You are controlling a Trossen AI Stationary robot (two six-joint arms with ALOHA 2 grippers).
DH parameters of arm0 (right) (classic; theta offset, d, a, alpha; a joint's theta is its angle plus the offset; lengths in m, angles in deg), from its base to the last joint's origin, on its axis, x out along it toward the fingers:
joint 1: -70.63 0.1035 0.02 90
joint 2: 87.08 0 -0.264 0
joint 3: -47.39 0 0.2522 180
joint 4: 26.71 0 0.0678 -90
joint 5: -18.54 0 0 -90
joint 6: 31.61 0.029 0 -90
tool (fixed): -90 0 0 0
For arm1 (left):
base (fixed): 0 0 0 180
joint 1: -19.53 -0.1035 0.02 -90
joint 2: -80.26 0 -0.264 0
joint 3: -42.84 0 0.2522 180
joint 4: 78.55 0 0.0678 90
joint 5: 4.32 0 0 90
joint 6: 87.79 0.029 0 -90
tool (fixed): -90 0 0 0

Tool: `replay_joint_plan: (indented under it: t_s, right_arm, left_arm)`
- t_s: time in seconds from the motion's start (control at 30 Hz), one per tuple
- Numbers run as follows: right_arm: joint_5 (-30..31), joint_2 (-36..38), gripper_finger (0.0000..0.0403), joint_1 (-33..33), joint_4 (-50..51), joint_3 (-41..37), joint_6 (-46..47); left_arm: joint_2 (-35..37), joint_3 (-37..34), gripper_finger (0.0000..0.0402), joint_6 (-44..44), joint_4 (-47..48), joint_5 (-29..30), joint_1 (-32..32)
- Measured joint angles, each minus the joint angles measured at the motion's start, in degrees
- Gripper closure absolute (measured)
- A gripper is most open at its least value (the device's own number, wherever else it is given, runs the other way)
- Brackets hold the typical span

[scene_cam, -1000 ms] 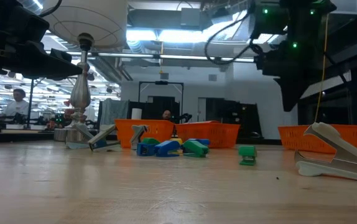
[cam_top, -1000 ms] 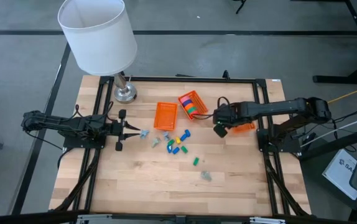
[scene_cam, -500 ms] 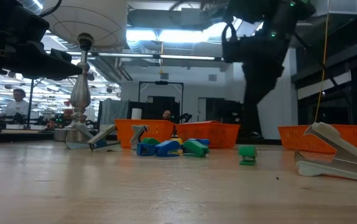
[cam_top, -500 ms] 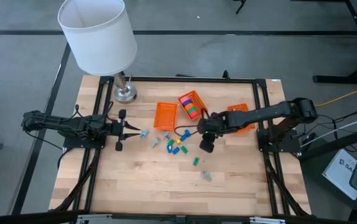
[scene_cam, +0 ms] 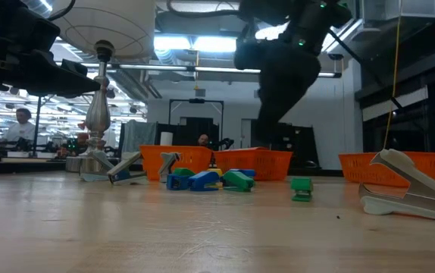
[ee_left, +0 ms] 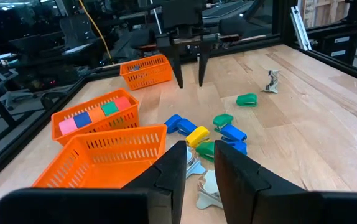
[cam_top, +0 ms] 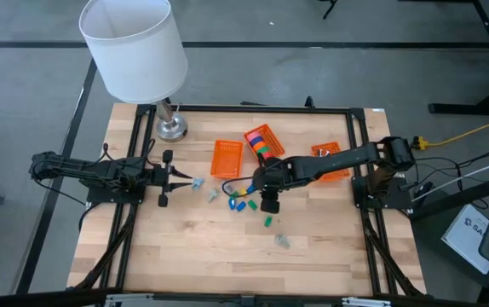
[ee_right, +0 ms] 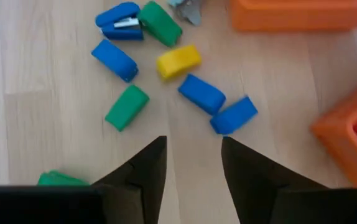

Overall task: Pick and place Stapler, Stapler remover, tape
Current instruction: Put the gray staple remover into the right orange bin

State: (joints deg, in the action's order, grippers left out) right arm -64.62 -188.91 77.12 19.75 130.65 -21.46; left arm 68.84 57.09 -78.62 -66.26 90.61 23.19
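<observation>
High view: right tool (cam_top: 267, 205) hovers mid-frame over scattered staplers (cam_top: 243, 198), fingers parted, holding nothing. Left tool (cam_top: 195, 182) at centre-left, fingers narrowly apart, empty, by a stapler remover (cam_top: 212, 195). Tape (cam_top: 261, 142) sits in an orange basket (cam_top: 253, 135), upper centre of bench (cam_top: 202, 247).

No text, label or number can be read, except a few letters on the white box.

Grey floor (cam_top: 330, 68) surrounds the wooden table (cam_top: 193, 247); ceiling lights (scene_cam: 202, 44) glow.

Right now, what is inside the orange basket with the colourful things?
Inside the orange basket stand tape rolls in a row: pink, blue, orange, green, red. Their lower parts are covered by the basket wall.
</observation>
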Motion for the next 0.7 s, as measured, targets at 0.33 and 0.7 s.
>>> replay_joint_plan:
  t_s: [0.33,0.7]
  right_arm:
    - [-4.2,-1.8,0.0245,3.9,1.2,1.5,-4.7]
    - [-17.0,-1.5,0.0245,9.5,3.3,1.5,4.6]
  left_arm:
    - [0.0,0.0,0.0324,0.0,0.0,0.0,0.0]
    - [0.0,0.0,0.0324,0.0,0.0,0.0,0.0]
